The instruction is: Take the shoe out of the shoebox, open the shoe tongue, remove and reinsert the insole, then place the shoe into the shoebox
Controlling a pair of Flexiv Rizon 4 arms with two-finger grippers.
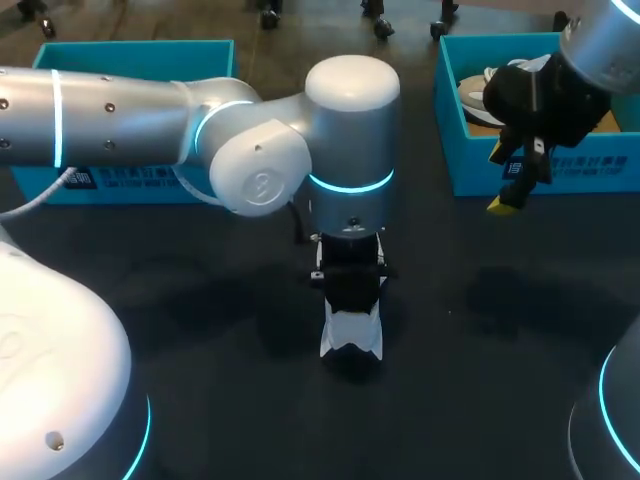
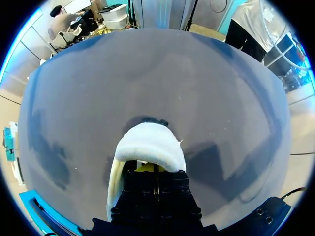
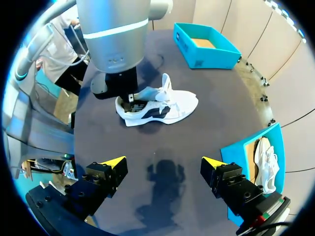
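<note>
The white shoe with black side panels (image 3: pixel 160 105) stands on the dark counter (image 1: pixel 240 420), outside both boxes and directly under the left jaws. The left arm (image 1: pixel 120 120) reaches in across the counter and points straight down. Its jaws sit at the shoe's heel end, by the opening, and the toe sticks out past them away from the robot's base. In the left wrist view a padded white edge of the shoe curves just ahead of the jaws. The black housing hides the contact, so I cannot tell whether the left jaws are closed on the shoe or only resting at it. In the right wrist view the shoe's tongue stands up just beside them.

The right arm (image 1: pixel 600 40) holds the right jaws above the counter, spread wide with nothing between them. Their yellow fingertips (image 3: pixel 114 161) hang apart over the counter and the jaws' own shadow. The shoe lies well ahead of the right jaws. Just beside the right jaws sits a turquoise shoebox (image 1: pixel 470 165) holding a second white shoe (image 1: pixel 478 92). The other turquoise shoebox (image 3: pixel 221 58) lies beyond the shoe from the right jaws and shows a brown card floor.
</note>
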